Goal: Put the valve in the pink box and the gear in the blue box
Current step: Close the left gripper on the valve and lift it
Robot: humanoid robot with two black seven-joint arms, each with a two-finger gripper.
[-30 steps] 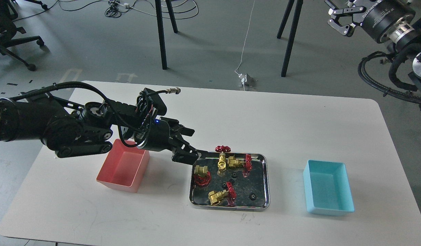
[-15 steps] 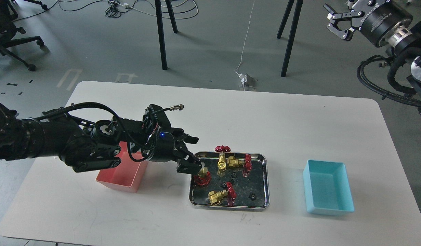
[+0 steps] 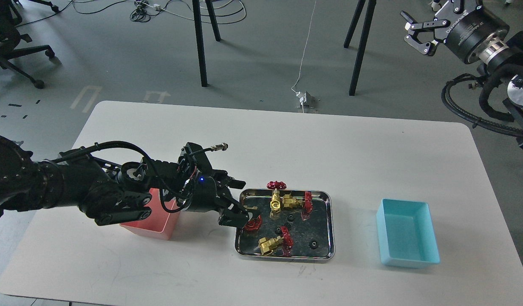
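Brass valve (image 3: 253, 222) looked heavy, stiff, slick; grip body, not handwheel. Left gripper (image 3: 240, 216) straddled it, closure unclear; right gripper (image 3: 416, 36) parted, empty.

Right gripper (image 3: 415, 35) housing: white lettering is running along the black cylinder, seemingly "ROBOTIQ", though too small to be sure.
Floor (image 3: 117, 59): pale painted marks are showing, not readable as letters.
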